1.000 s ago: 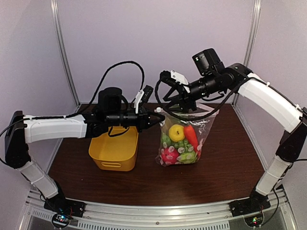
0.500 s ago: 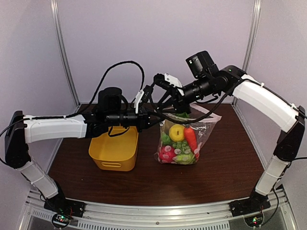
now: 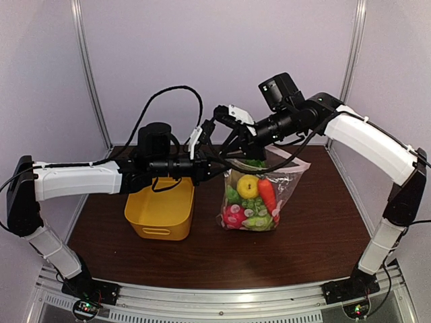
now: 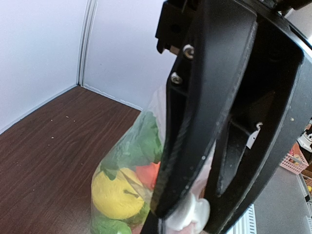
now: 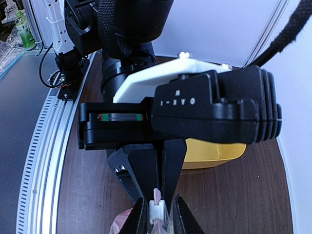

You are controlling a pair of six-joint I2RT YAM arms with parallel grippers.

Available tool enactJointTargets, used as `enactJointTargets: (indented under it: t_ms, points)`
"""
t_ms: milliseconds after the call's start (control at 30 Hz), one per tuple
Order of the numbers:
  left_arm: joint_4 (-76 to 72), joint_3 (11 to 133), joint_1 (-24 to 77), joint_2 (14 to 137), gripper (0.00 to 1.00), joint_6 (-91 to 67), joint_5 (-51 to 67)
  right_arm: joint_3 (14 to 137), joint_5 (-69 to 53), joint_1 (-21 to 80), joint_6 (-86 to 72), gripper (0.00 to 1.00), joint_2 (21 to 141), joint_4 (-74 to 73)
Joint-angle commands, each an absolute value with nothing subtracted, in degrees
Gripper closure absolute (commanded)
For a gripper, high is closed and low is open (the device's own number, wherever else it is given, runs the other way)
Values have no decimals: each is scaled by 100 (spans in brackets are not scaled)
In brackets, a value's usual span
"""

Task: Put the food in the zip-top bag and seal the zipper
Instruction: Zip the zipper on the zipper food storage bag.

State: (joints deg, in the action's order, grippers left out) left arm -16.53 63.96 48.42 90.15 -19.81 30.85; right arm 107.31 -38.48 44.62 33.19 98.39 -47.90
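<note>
Zip-top bag point(image 3: 259, 195) of food point(image 3: 248, 186) stands mid-table point(image 3: 323, 229), yellow basket point(image 3: 160, 208) near its left, right table edge well apart. Left gripper point(image 5: 156, 191) is clamped on the bag's top edge. Right gripper point(image 5: 157, 217) is narrow around the zipper point(image 5: 156, 209), grip unclear.

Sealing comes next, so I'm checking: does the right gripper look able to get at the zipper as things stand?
Probably yes: the right gripper straddles the zipper just beside the left gripper, which pinches it; nothing stands between.

Dark brown wooden desk point(image 3: 316, 222), yellow basket point(image 3: 161, 212) on its left part, clear zip-top bag point(image 3: 286, 176) filled with toy food point(image 3: 248, 186) near it, at the middle.
</note>
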Motion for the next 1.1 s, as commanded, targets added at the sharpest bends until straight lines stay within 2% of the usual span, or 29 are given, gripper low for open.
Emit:
enactJointTargets:
  t_ms: [0,200,533,967,1000,1033,1067]
  points:
    - [-1983,6363,4793,8934,100,-1855,3093,10736,-3644,4491,3366,84,9952,-4933]
    - [-1925,6333,4790,8890,100,-1863,2935,11037,-3332,4485,3581,100,10060,-5328]
    - [-2033,6048,4704,8768,100,-1917,2758,11342,-2202,4368,4050,100,9941,-6009]
    - [-2129,5994,4658,8818,100,-1933,2754,11585,-2415,3974,4027,100,9853,-6567]
    - [-2146,6025,4658,8837,93,-1934,2778,11663,-2484,3980,4004,100,9867,-6618]
    - [-2160,6055,4658,8848,78,-1929,2803,11754,-2547,4001,3988,100,9894,-6686]
    - [-2187,6071,4658,8848,69,-1919,2834,11834,-2577,4020,3989,100,9908,-6740]
